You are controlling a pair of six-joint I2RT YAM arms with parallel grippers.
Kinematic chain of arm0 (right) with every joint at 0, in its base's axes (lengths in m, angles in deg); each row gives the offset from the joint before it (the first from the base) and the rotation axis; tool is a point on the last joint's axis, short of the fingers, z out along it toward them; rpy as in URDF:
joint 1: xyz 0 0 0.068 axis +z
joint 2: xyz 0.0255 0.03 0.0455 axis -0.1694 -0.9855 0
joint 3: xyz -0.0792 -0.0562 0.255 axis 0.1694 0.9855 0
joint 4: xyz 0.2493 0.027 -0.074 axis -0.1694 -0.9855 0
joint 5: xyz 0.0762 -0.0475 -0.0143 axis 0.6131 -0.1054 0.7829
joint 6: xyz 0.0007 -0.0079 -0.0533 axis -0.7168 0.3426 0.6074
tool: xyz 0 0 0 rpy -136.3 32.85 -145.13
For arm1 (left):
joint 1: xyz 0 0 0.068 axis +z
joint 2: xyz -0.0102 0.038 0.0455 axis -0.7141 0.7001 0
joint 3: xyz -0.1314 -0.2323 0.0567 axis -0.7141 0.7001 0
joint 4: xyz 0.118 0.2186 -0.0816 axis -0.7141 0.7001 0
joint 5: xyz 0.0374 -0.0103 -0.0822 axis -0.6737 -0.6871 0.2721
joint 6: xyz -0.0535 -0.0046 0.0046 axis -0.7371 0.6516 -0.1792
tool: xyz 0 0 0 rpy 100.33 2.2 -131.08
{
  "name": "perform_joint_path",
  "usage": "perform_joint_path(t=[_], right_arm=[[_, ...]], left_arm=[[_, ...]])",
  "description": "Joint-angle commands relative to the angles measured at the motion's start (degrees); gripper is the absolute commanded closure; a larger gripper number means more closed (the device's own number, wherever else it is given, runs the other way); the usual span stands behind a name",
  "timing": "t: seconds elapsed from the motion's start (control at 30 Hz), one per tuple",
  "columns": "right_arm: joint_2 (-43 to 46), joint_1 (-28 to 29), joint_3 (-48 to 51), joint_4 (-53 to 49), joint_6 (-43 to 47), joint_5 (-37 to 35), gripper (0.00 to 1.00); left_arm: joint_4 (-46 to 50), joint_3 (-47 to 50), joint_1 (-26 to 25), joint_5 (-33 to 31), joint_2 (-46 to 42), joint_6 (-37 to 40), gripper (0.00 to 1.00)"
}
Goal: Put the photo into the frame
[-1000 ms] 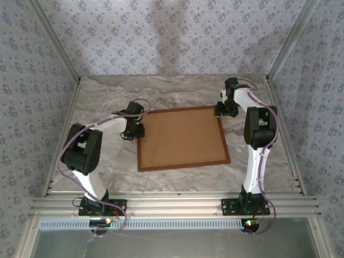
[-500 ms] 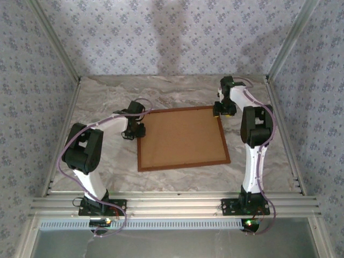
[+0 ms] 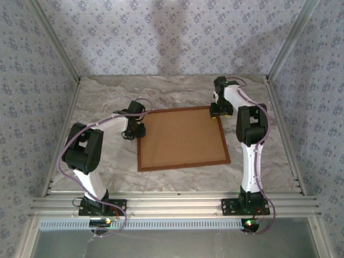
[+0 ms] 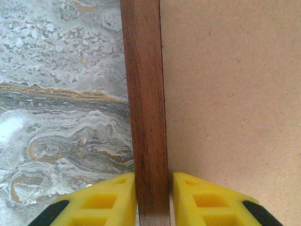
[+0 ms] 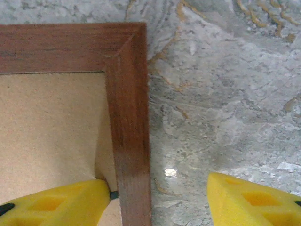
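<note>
The frame [image 3: 183,164], dark reddish-brown wood, lies flat on the marble table with its back up. A plain brown backing board [image 3: 181,137] fills it. The photo is hidden. My left gripper [image 3: 134,130] is partly open around the frame's left rail [image 4: 146,94], one yellow finger [image 4: 110,200] on each side. My right gripper [image 3: 219,111] is open and straddles the right rail [image 5: 129,117] near the far right corner. Its left finger [image 5: 61,202] rests over the board, and its right finger [image 5: 254,197] stands well clear over the table.
Patterned walls and metal posts close in the table [image 3: 107,102] on three sides. Bare marble surrounds the frame, with the widest strips to the left and to the right. An aluminium rail [image 3: 172,204] holding both arm bases runs along the near edge.
The right gripper has opened wider, and its wrist has shifted a little to the left along the frame's far right corner. The left arm and the frame have not moved.
</note>
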Motion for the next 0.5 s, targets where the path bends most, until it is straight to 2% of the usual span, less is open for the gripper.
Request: perform_joint_path(t=[0.0,0.2,0.47], right_arm=[[-4.87,3.92,-0.56,-3.92,0.32,3.2,0.36],[-4.19,3.58,-1.44,-4.4,-0.52,3.09,0.35],[7.02,0.06,1.55,-1.06,-2.29,8.47,0.35]], left_arm=[[1.06,-1.11,-1.19,1.21,1.35,0.46,0.74],[0.76,-1.12,-1.14,1.38,1.32,0.2,0.74],[1.37,-1.6,-1.0,0.0,1.2,0.43,0.75]])
